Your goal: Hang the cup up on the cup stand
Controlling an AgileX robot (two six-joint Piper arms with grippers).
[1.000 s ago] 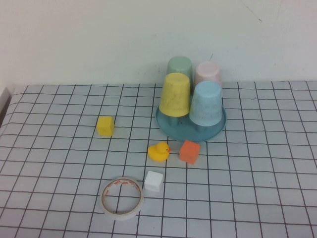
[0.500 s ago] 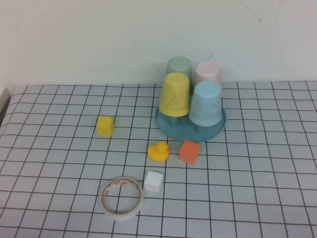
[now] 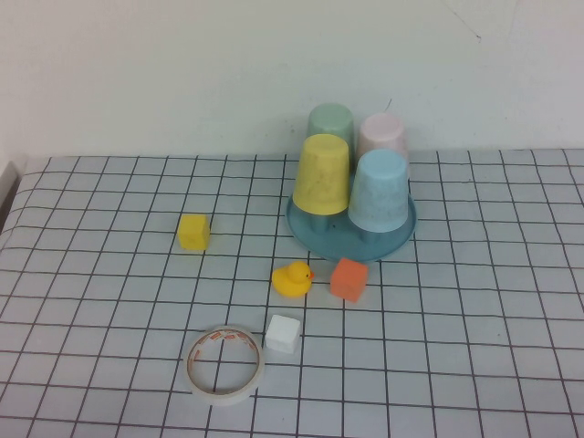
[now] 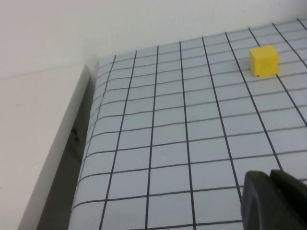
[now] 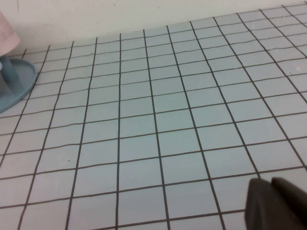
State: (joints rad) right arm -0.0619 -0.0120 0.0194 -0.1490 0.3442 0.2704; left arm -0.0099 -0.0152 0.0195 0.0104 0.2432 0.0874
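Observation:
The light blue cup (image 3: 379,191) sits upside down on the teal cup stand (image 3: 351,239), at its front right. A yellow cup (image 3: 322,173), a green cup (image 3: 330,121) and a pale pink cup (image 3: 382,134) sit upside down on the same stand. Neither arm shows in the high view. My left gripper (image 4: 269,176) is shut and empty above the gridded mat, far from the stand. My right gripper (image 5: 271,183) is shut and empty too, with the stand's rim (image 5: 21,85) and the pink cup's edge (image 5: 7,33) well away from it.
On the mat lie a yellow block to the left of the stand and, in front of the stand, a rubber duck (image 3: 292,278), an orange block (image 3: 349,278), a white block (image 3: 283,333) and a tape roll (image 3: 226,363). The yellow block (image 4: 263,60) also shows in the left wrist view. The mat's left edge (image 4: 88,143) drops off.

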